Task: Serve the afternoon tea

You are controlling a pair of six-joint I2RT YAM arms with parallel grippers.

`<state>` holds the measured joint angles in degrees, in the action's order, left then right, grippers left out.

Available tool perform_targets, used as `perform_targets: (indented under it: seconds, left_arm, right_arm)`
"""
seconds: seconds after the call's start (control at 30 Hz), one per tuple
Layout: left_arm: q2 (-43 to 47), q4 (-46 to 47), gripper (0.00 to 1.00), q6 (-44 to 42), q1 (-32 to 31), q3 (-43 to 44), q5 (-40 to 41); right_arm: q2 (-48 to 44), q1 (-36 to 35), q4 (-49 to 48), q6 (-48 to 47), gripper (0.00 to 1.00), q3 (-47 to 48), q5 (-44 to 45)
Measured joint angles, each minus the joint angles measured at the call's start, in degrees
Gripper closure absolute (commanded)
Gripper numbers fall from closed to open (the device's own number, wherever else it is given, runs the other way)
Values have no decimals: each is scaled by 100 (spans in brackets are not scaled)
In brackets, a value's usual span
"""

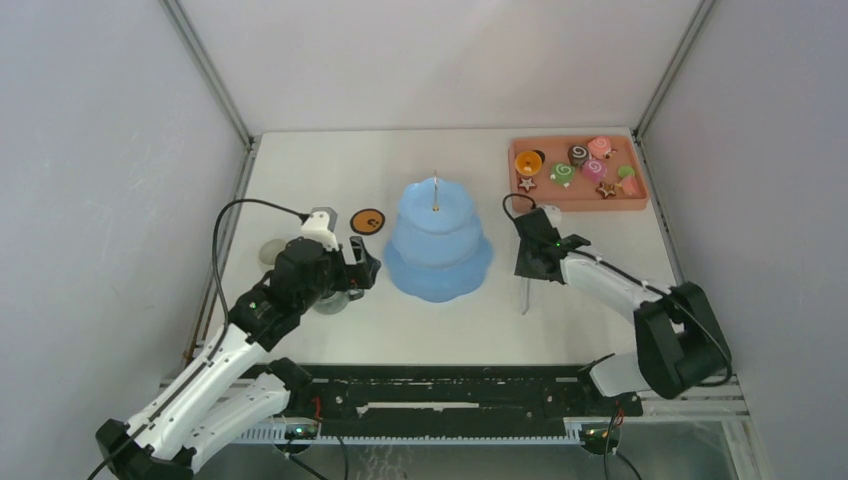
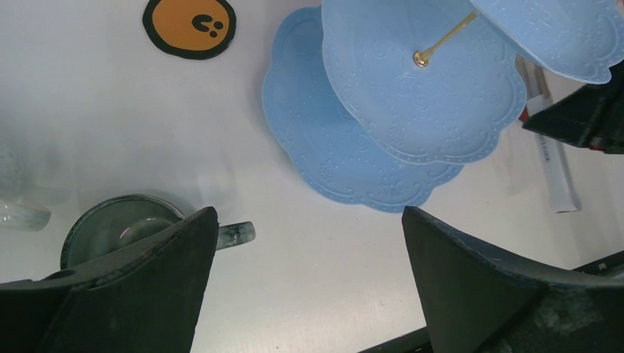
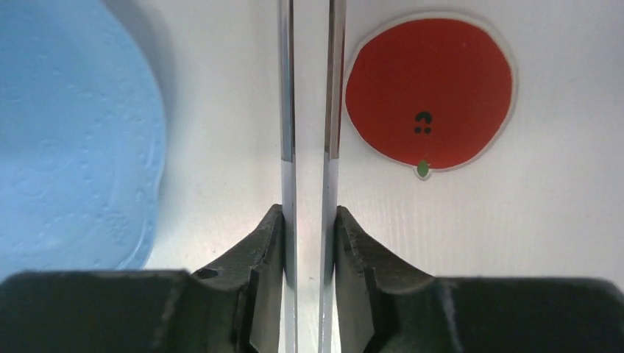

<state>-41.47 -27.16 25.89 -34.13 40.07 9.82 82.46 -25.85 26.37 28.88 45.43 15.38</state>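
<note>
The light blue three-tier cake stand (image 1: 437, 240) stands mid-table with bare tiers; it also shows in the left wrist view (image 2: 390, 110) and, as an edge, in the right wrist view (image 3: 73, 147). The toy pastries, an orange tart (image 1: 529, 161), swirl rolls (image 1: 562, 172) and star cookies (image 1: 527, 184), lie on the salmon-pink tray (image 1: 630, 206). A grey-green mug (image 2: 110, 228) stands upright under my left gripper (image 2: 307, 220) (image 1: 365, 268), which is open and empty left of the stand. My right gripper (image 3: 309, 213) is shut on the metal tongs (image 3: 285, 110) right of the stand (image 1: 540, 255).
An orange round coaster (image 1: 368, 221) lies behind the left gripper. A red round coaster (image 3: 429, 92) lies beside the tongs. A pale round thing (image 1: 272, 252) sits at the far left, partly hidden. The tongs' tail (image 1: 524, 298) points toward the near edge.
</note>
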Motion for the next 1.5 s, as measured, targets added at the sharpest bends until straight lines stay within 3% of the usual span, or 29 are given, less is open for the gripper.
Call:
perform_targets:
  seconds: [0.1,0.13,0.43,0.63,0.97,1.2,1.5]
  left_arm:
    - [9,-33,0,0,0,24,39]
    - [20,-44,0,-2,0,28,48]
    - [90,-125,0,-144,0,330,192]
    - [98,-179,0,-201,0,501,269]
    - [98,-330,0,-203,0,505,306]
    - [96,-354,0,-293,0,505,380]
    - [-155,-361,0,-459,0,505,511]
  right_arm:
    - [-535,142,243,-125,87,48,-140]
    - [-673,199,356,-184,99,96,-179]
    - [-1322,964,1598,-603,100,1283,-715]
    - [-964,1687,2153,-990,83,2186,-1106]
    - [1130,2227,2946,-1508,66,3810,-1338]
    - [1622,2297,3161,-1615,57,4448,-1244]
    - [2090,2330,3261,-1665,56,5023,-1211]
